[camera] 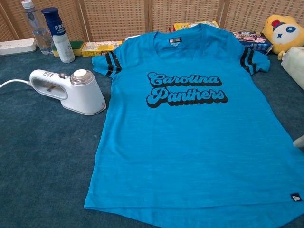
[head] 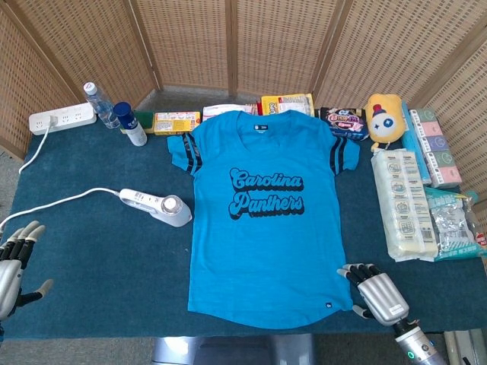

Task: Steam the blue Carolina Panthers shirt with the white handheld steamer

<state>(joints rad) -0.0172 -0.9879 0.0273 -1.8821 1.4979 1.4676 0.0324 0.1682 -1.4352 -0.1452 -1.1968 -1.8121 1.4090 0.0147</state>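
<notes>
Toward the counter's left edge, steamer (head: 156, 207) is lying beside shirt (head: 262, 220), long axis pointing left-right; left robot hand (head: 14, 260), open and empty, is sitting nearer than right robot hand (head: 378, 290), also open.

Blue shirt (camera: 190, 137) lies flat, print upward, on the dark cloth-covered table (camera: 42, 166); white steamer (camera: 71, 91) rests just beside its left sleeve, cord trailing left.

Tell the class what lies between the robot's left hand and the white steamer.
In the head view, only bare blue tablecloth and the steamer's white cord lie between the left hand and the steamer.
</notes>
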